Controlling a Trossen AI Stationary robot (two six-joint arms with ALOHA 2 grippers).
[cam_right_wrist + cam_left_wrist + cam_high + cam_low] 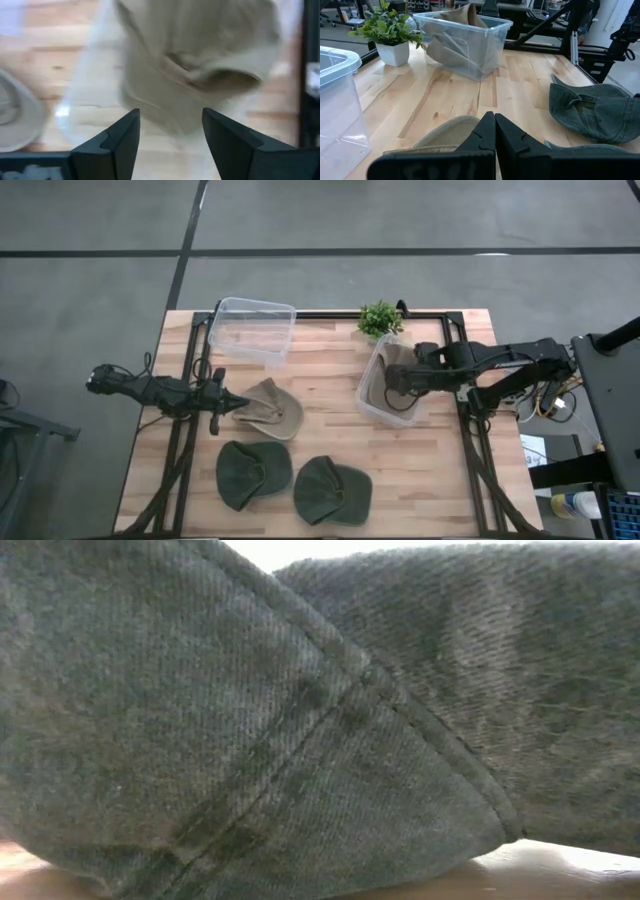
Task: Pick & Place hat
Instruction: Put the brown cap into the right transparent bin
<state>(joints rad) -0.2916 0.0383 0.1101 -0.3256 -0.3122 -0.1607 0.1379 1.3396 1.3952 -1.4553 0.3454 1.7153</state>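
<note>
Pressed together, the left gripper's [232,406] jaws hang above the edge of a tan hat [272,409] lying crumpled on the wooden table [430,470], left of centre. From above, the right gripper [392,380] hangs over a clear bin [372,408] on the right side, where a second tan hat [398,360] rests against the bin's far wall. Two dark green hats [253,474] [332,489] lie side by side near the front edge, an empty clear bin [252,332] stands at the back left, and a small potted plant [379,319] sits at the back.

At table height, green twill with stitched seams [300,740] fills nearly everything.

Past the left wrist, the closed fingers [492,137] are held clear above the pale brim [442,132].

Past the right wrist, the fingers [122,137] stand spread above the folded, soft tan hat [200,50] in the bin.
</note>
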